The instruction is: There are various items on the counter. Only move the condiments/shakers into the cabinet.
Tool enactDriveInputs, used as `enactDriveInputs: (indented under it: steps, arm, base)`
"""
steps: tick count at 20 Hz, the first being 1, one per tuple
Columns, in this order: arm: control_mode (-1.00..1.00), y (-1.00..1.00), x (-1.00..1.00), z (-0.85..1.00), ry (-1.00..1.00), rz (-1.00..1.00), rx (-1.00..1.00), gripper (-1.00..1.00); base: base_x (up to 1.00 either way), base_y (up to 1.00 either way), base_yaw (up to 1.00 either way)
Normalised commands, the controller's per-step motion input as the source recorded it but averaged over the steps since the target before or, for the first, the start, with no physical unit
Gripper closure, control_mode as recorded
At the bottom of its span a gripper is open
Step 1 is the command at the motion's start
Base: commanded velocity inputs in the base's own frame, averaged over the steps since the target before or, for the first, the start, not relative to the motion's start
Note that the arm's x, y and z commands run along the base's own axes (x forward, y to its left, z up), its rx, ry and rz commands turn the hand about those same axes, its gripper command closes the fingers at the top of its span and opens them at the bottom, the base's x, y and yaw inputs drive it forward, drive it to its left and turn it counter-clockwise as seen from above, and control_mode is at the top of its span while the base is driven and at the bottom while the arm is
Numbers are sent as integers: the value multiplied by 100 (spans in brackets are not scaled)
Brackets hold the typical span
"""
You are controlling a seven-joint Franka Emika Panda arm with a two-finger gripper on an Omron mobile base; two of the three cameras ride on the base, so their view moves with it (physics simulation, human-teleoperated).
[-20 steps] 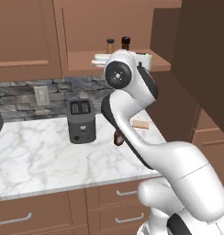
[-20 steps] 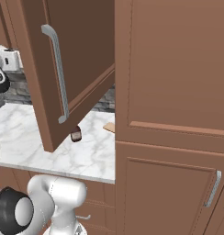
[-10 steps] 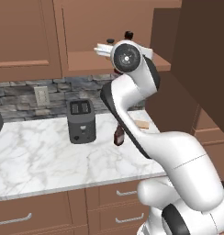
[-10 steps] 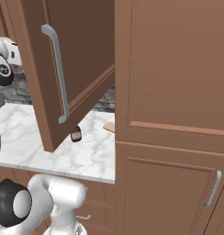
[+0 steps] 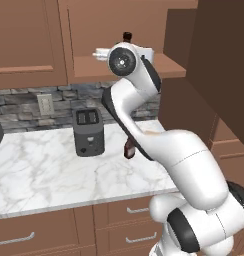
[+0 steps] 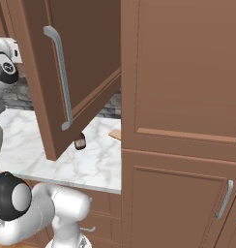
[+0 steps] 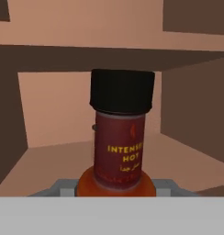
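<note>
The dark red-labelled, black-capped bottle [image 7: 122, 137] stands upright right in front of the hand camera, inside the cabinet [image 7: 86, 27]. My gripper [image 7: 116, 189] is shut on its body, just above the wooden shelf [image 7: 54, 156]. In the left base view only the bottle's cap [image 5: 126, 36] shows, above my raised wrist at shelf height. The reddish-brown, pale-capped bottle [image 5: 129, 148] [image 6: 80, 142] stands on the marble counter [image 5: 44, 170]. The tan shaker is hidden.
The dark grey toaster [image 5: 88, 131] stands at the back of the counter. The flat tan slab [image 6: 115, 134] lies near the tall right-hand cabinet. The open cabinet door [image 6: 57, 72] with its metal handle juts out over the counter. Drawers [image 5: 24, 237] run below.
My arm has lifted and reached further into the cabinet, carrying the black-capped bottle up and a little left along the shelf. The shaker on the shelf is now covered by my arm.
</note>
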Motion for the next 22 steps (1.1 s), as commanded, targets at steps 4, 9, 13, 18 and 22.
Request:
enactDriveInputs:
  steps: [4,9,13,18,22]
  arm:
    - [-100,26,49,0,0,0,-5,100]
    - [-100,14,62,0,1,0,0,100]
    - [-100,1,59,-4,5,0,0,100]
    - [-100,3,50,-12,6,0,0,100]
    - [-100,10,36,-24,4,0,-2,100]
  base:
    - [0,0,0]
    - [0,0,0]
    - [0,0,0]
    - [0,0,0]
    - [0,0,0]
